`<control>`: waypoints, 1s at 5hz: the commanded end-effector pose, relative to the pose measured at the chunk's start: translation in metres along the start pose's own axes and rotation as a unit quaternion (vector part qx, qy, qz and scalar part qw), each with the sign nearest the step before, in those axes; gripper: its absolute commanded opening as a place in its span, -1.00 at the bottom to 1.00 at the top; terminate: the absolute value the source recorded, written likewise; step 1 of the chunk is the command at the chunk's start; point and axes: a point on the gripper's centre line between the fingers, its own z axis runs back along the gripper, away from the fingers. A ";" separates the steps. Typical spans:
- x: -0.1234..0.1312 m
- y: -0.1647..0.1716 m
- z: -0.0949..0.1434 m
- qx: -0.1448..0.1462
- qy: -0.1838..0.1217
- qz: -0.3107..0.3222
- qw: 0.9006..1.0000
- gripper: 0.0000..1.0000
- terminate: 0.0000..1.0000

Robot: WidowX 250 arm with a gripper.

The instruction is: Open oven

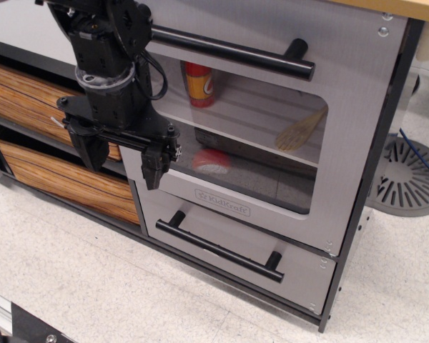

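Left of oven (272,136) door | jaws spread wide, empty | handle (232,51) above, untouched

Lab or test room: grey toy play-kitchen oven with clear window (250,136) on speckled white floor (93,286); grey slotted pedestal base (407,179) to its right.

Low in the middle of my view sits a small grey drawer (236,246) with a black bar handle (224,247) across its front. At the left edge I see 2 wood-grain drawers (28,100), 1 above the other, with a dark gap between them. A wooden countertop (407,8) shows at the upper right corner. At the right edge, a round grey slotted base (409,175) rests on the speckled pale floor (93,279), and a blue cable (420,153) runs across it.
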 end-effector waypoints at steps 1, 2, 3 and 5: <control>0.000 0.000 0.000 0.000 0.000 0.000 1.000 1.00 -1.00; 0.009 -0.010 0.024 -0.031 0.007 0.055 0.998 1.00 -1.00; 0.025 -0.013 0.056 -0.091 -0.012 0.139 0.986 1.00 -1.00; 0.049 -0.002 0.091 -0.200 -0.110 0.355 0.907 1.00 -1.00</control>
